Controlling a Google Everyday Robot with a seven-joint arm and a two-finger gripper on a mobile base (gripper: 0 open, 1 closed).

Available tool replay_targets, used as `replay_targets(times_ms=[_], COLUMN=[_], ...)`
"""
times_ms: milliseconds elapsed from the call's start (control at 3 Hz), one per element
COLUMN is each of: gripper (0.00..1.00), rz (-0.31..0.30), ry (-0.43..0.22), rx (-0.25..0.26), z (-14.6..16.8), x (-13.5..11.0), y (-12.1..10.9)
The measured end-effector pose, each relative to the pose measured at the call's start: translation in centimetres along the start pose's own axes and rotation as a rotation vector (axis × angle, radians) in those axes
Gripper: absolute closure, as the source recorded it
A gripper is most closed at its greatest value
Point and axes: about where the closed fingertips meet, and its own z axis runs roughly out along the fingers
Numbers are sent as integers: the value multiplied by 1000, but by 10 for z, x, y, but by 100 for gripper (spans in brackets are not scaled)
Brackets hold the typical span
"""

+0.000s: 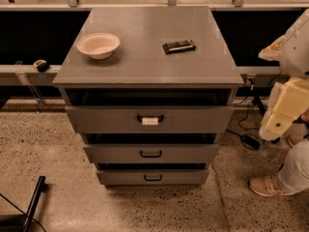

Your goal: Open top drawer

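The top drawer [101, 121] is the widest grey drawer of the cabinet, just under the cabinet top [145, 57]. Its dark curved handle [150, 118] carries a small white tag. A dark gap shows above the drawer front. My gripper [276, 123] is the cream end of the arm at the right edge of the view. It hangs beside the cabinet's right side higher than the cabinet top, well apart from the handle and touching nothing.
Two narrower grey drawers with plain black handles [151, 153] [153, 177] sit below. A beige bowl [98, 44] and a small black object [178, 46] lie on the top. A person's leg and shoe [270, 185] and cables [251, 140] are at the right. A black bar [34, 202] lies lower left.
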Motion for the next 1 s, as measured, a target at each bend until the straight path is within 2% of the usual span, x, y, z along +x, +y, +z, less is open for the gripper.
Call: replay_targets(times_ms=[333, 667, 1000], gripper=[0, 0, 0], rz=[-78, -72, -109], ry=[-91, -76, -100], rx=[-48, -60, -19], z=[49, 54, 57], x=[-18, -13, -20], y=[42, 45, 47])
